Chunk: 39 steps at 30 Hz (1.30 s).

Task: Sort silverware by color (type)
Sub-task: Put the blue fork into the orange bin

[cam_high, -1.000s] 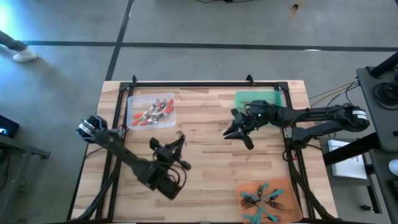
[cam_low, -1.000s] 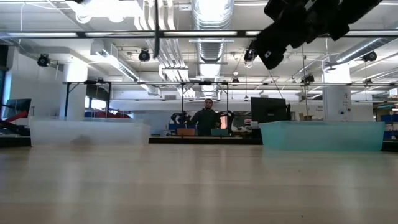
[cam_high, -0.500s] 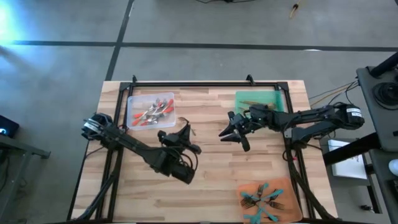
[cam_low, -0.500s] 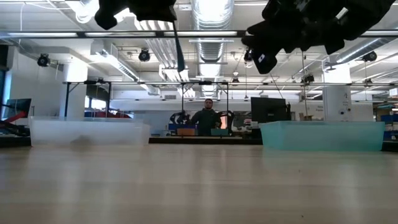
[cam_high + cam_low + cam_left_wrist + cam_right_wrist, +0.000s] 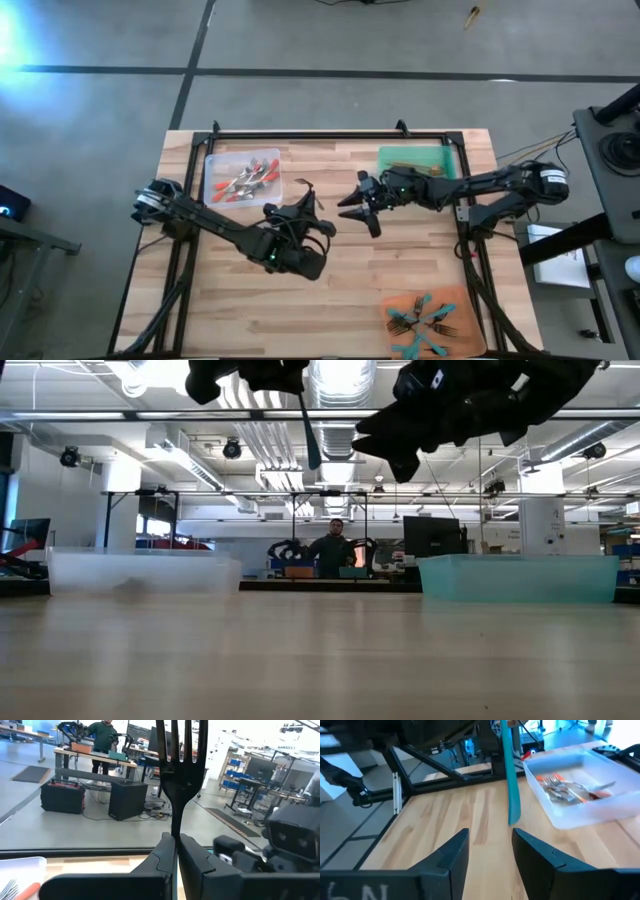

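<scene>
My left gripper [image 5: 304, 203] is over the middle of the table, shut on a teal-handled fork [image 5: 182, 760]. The fork stands upright, tines up, and its teal handle [image 5: 511, 775] hangs below the fingers. My right gripper [image 5: 352, 210] is open and just to the right of it, pointing at the fork. Its two fingers stand either side of the handle's line without touching it [image 5: 490, 851]. Red-handled pieces lie in the clear tray [image 5: 242, 178], and teal-handled ones lie on the orange tray [image 5: 425, 318]. My left gripper pinches the fork at its narrow neck [image 5: 174, 829], just below the head, between the two shut fingers. The fingers come at it about level. The fork is lifted clear of the table and upright, with its tines above the fingers and its handle [image 5: 310, 442] hanging below them.
The green tray [image 5: 415, 160] sits at the far right, behind the right arm. The clear tray is at the far left and the orange tray at the near right corner. Bare wood [image 5: 390, 270] lies between them. In the low view a person stands far behind the table.
My left gripper has carried the fork toward the far edge and to the right, closing on the right gripper, and stayed shut on it. My right gripper has moved left toward the fork and stayed open.
</scene>
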{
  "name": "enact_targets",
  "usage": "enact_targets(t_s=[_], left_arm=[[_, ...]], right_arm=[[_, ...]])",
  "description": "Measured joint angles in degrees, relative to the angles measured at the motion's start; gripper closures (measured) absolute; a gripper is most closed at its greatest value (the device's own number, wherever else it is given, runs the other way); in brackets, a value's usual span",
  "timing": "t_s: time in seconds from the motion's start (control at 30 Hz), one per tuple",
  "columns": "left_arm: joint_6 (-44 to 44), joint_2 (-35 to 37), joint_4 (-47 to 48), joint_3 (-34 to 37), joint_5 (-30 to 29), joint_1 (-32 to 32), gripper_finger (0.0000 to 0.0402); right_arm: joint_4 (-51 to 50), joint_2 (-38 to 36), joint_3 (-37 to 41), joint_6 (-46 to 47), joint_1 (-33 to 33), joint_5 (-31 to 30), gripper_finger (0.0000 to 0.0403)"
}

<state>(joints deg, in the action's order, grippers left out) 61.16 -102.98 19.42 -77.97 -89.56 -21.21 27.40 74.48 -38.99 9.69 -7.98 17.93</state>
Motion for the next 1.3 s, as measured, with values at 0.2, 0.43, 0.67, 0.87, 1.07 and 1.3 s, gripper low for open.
enact_targets(t_s=[0.2,0.43,0.67,0.87,1.07,1.3], left_arm=[[-1.37,0.02,-1.49,0.00,0.14,0.13,0.0401],[-1.48,0.02,-1.43,0.00,0.61,0.11,0.0401],[-2.25,0.04,-1.42,0.00,1.03,0.02,0.0401],[-4.18,0.04,-1.31,0.00,1.14,-0.27,0.0401],[-5.22,0.05,0.24,0.00,-0.01,-0.39,0.0401],[-5.20,0.07,1.00,0.00,-0.32,-0.26,0.0401]], right_arm=[[-0.01,4.35,-5.21,-1.85,0.97,0.02,0.0263],[-0.06,10.18,-10.32,-3.56,1.10,0.00,0.0266],[-1.76,14.96,-15.03,-4.49,1.10,0.04,0.0274],[-6.71,15.58,-17.35,-5.86,1.10,0.00,0.0276],[-11.16,12.97,-17.19,-5.89,1.46,2.00,0.0282],[-15.42,9.32,-16.75,-7.01,2.72,3.45,0.0283]])
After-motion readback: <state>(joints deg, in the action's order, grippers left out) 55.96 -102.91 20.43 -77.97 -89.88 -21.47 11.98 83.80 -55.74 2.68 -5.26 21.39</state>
